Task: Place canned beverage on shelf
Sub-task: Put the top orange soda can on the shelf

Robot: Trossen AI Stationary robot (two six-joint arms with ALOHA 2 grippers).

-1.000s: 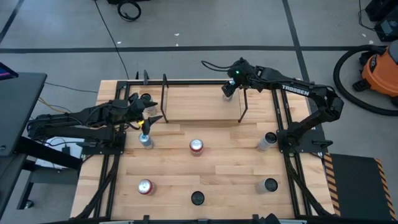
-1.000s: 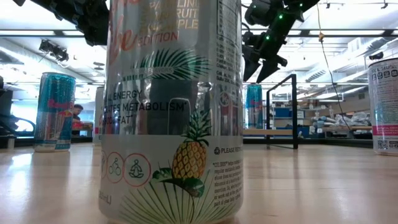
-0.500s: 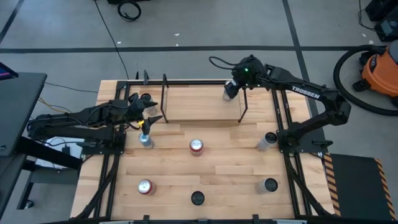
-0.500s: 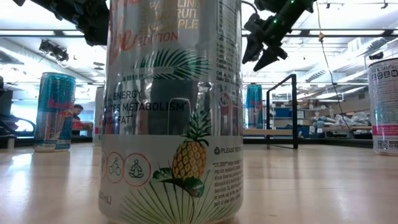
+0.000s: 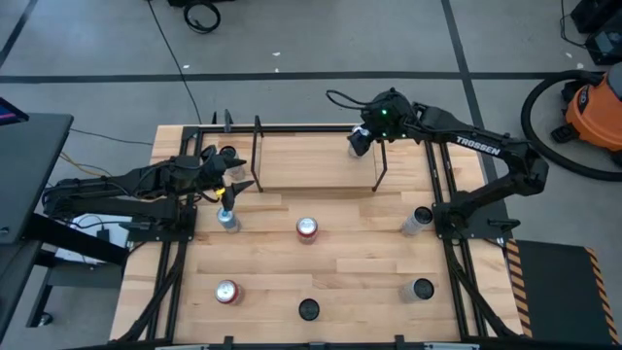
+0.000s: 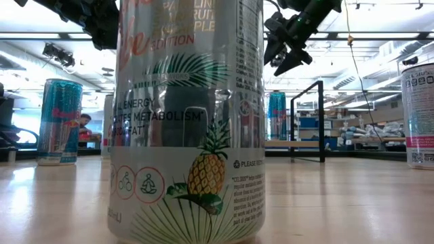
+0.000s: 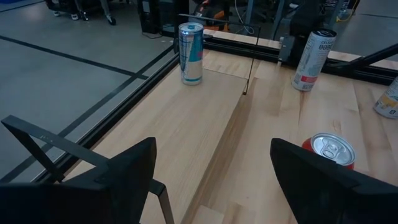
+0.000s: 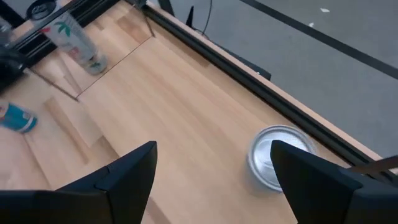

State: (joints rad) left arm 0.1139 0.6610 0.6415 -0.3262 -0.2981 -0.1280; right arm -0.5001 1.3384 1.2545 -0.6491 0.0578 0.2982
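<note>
Can (image 8: pixel 275 157) on shelf (image 5: pixel 316 160) — just beneath open right hand (image 8: pixel 211 180).

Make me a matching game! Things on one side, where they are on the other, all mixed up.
Things:
1. blue can
2. pineapple can
3. orange vacuum
4. right gripper

Places or states:
A. standing on the floor
B. open, up in the air over the shelf's end
C. standing on the shelf
D. closest to the low camera

Pairs: 1-C, 2-D, 3-A, 4-B
</note>
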